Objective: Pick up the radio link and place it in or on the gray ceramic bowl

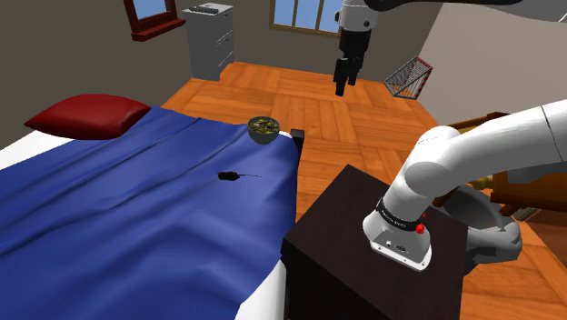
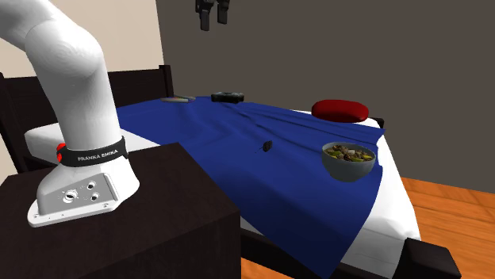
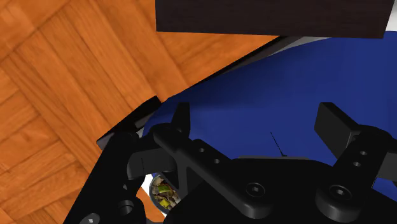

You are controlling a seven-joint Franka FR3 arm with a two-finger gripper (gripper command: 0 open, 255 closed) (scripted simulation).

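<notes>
Hovering high over the floor: end effector (image 1: 343,88) spread, empty | radio link (image 1: 229,175) on bed (image 1: 136,214), near bowl (image 1: 263,129) | pickup, placing not yet done

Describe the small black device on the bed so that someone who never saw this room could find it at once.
Look at the blue-covered bed. The radio link lies alone on the cloth, a little inward from the grey bowl at the bed's edge. It is tiny, flat and black, with a thin antenna sticking out, far smaller than the bowl or the red pillow.
</notes>
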